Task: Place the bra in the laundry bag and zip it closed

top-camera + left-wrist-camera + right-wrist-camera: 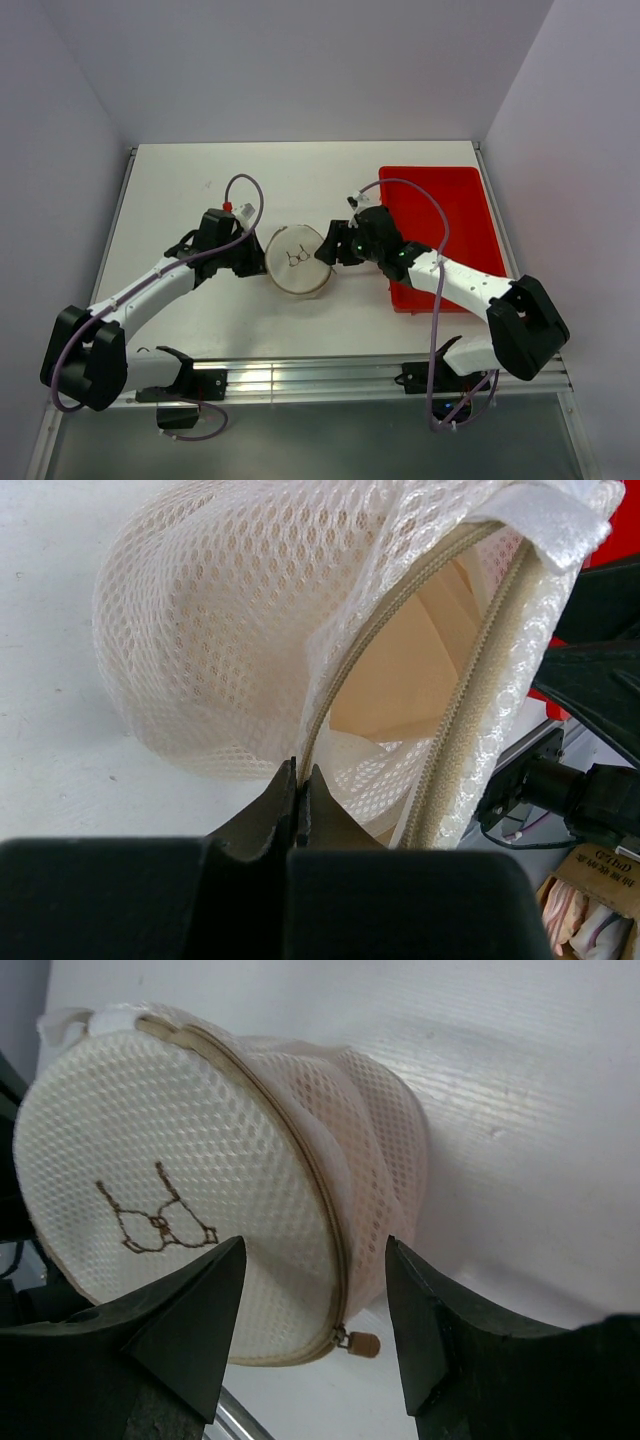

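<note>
The laundry bag (297, 262), an off-white round mesh pouch, is held with its printed face up over the white table between both arms. My left gripper (257, 258) is shut on its rim beside the zip track (300, 776). Through the gap in the zip, the peach bra (400, 675) shows inside the bag. My right gripper (329, 252) is open at the bag's other side. In the right wrist view the printed face with the dark bra outline (158, 1222) points toward me. The tan zip pull (364, 1344) hangs low between the open fingers (315, 1250), touching neither.
A red rectangular tray (440, 215) lies on the table just right of the right gripper, under that arm. The table's metal front rail (330, 375) runs along the near edge. Grey walls close in the sides and back.
</note>
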Robot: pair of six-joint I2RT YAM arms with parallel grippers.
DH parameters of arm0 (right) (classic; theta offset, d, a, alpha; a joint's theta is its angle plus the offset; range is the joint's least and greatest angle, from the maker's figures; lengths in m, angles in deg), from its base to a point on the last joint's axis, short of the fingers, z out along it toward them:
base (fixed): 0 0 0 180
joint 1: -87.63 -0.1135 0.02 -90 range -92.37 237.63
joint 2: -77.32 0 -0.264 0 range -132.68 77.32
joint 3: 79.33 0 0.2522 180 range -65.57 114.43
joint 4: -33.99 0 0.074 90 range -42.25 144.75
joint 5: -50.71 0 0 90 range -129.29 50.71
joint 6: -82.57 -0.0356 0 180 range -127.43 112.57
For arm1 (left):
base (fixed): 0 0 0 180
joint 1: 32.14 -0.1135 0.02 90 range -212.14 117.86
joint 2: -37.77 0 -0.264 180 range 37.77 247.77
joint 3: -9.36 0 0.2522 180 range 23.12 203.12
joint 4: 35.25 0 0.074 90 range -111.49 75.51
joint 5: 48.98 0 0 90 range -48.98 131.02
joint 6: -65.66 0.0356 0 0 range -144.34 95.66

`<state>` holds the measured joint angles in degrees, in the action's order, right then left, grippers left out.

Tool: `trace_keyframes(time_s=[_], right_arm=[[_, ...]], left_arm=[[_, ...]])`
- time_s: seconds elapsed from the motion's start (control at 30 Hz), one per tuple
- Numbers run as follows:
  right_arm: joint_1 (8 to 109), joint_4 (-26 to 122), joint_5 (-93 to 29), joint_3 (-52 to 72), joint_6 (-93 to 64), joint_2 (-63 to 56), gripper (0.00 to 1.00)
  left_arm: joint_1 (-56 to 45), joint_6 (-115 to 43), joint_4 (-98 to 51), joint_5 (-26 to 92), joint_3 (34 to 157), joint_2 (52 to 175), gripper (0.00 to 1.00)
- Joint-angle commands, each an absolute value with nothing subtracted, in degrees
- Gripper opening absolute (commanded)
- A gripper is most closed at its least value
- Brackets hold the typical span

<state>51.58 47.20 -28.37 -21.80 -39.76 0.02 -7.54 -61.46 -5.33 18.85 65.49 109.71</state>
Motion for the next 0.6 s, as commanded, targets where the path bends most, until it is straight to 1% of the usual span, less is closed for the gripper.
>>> trace_keyframes(time_s=[0.0,0.13,0.17,0.23,0.27,0.33,0.37,0.43,0.5,0.57], right_arm=[[52.6,36.3,-23.1,-23.2,-41.1,-0.4,0.65],[53.5,32.9,-19.7,-24.4,-42.5,-1.7,0.58],[53.8,32.2,-19.3,-24.5,-42.8,-2.1,0.51],[54.1,31.8,-18.3,-25.0,-43.3,-2.1,0.42],[54.2,31.8,-18.0,-25.1,-43.5,-1.9,0.35],[54.5,31.8,-17.2,-25.5,-43.7,-1.4,0.27],[54.6,32.1,-17.1,-25.6,-43.9,-0.9,0.19],[54.8,32.4,-16.6,-25.8,-44.0,-0.3,0.08],[54.8,33.2,-15.9,-25.9,-43.9,0.8,0.00],[54.8,34.7,-15.8,-26.0,-44.1,2.2,0.00]], left_arm=[[-8.0,-61.1,-5.7,18.0,65.7,109.8,0.00],[-8.1,-61.0,-5.2,18.1,65.8,109.8,0.00],[-8.1,-60.8,-5.1,18.2,65.9,109.7,0.00],[-8.4,-60.8,-5.0,18.3,66.1,109.6,0.00],[-8.5,-60.6,-4.6,18.3,66.3,109.6,0.00],[-8.8,-60.5,-4.3,18.6,66.9,109.6,0.00],[-8.8,-60.3,-3.9,18.7,67.1,109.7,0.00],[-8.9,-60.2,-3.6,19.0,67.8,109.7,0.00],[-9.0,-60.0,-3.0,19.5,68.5,110.1,0.00],[-9.2,-59.9,-2.6,20.4,69.7,110.7,0.00]])
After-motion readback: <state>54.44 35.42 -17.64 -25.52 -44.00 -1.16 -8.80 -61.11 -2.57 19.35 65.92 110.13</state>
